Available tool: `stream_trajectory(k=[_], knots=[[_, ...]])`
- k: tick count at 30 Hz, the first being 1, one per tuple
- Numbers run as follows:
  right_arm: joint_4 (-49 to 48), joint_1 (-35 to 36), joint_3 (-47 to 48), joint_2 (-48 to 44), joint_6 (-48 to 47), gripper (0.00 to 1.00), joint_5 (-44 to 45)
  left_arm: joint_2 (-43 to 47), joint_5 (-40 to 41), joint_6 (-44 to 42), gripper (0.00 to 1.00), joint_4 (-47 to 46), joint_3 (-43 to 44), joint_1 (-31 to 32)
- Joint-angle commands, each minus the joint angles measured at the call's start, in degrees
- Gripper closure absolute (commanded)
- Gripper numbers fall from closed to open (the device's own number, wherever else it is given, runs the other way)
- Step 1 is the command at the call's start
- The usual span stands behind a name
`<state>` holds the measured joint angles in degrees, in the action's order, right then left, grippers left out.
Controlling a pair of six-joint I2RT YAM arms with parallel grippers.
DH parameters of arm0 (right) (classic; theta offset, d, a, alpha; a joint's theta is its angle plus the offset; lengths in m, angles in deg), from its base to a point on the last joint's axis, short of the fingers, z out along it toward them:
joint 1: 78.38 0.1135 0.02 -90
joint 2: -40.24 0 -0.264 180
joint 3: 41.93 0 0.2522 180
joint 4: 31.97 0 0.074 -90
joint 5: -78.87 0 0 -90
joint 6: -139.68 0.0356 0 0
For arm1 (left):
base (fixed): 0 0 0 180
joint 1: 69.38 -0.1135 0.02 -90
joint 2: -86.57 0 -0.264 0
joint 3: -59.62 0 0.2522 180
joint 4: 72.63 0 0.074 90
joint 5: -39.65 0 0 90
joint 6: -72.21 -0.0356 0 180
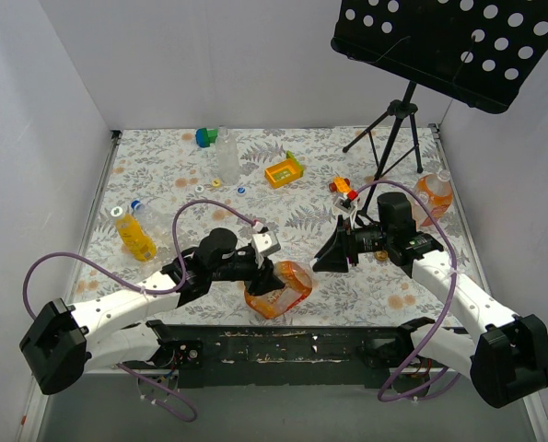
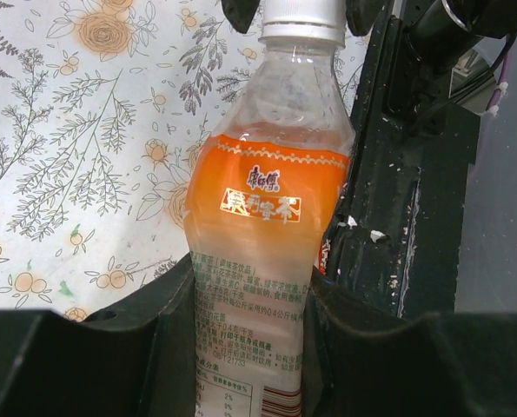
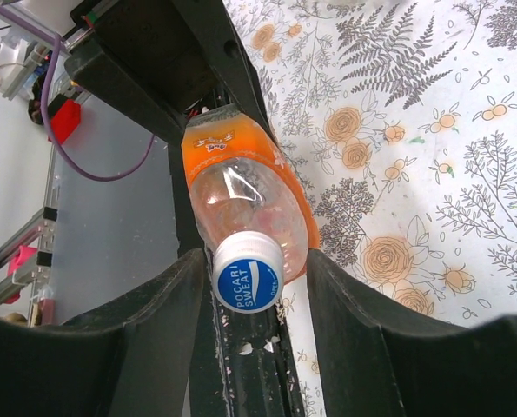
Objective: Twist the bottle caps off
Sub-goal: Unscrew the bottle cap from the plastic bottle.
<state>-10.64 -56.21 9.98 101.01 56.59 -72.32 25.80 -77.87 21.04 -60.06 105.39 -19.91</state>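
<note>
Left pincer (image 2: 249,291) clamping orange-labelled bottle (image 2: 267,174), blue-topped cap (image 3: 248,272) on, right pincer (image 1: 327,258) wide

Five bottles (image 1: 278,293) (image 1: 137,239) (image 1: 154,219) (image 1: 227,158) (image 1: 435,195), it seems — three loose caps (image 1: 203,187) (image 1: 216,182) (image 1: 241,191), one green-and-blue block (image 1: 204,137), one yellow tray (image 1: 285,172), one orange toy car (image 1: 344,189) — and one black music stand (image 1: 448,41).

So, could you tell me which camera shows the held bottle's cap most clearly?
Right wrist view: the cap faces the lens, blue print readable. The left wrist view shows only its white side, cropped; the top external view barely shows it.
</note>
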Motion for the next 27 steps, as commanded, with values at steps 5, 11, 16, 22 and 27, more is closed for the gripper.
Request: stream_trajectory(k=[5, 11, 16, 22, 27], knots=[[2.3, 0.0, 3.2, -0.8, -5.2, 0.63, 0.5, 0.5, -1.5, 0.5, 1.0, 0.8, 2.8, 0.3], [5.9, 0.2, 3.6, -1.0, -15.1, 0.88, -1.9, 0.7, -2.0, 1.1, 1.0, 0.8, 3.0, 0.3], [15.2, 0.3, 6.0, -0.8, -31.3, 0.97, -6.7, 0.9, -2.8, 1.5, 1.0, 0.8, 3.1, 0.3], [28.1, 1.0, 10.1, 1.4, -47.6, 0.98, -7.0, 1.7, -4.0, 1.9, 1.0, 2.7, 3.2, 0.3], [32.7, 3.0, 11.3, 1.3, -57.1, 0.98, -4.1, 2.5, -4.5, 1.9, 1.0, 3.4, 2.8, 0.3]])
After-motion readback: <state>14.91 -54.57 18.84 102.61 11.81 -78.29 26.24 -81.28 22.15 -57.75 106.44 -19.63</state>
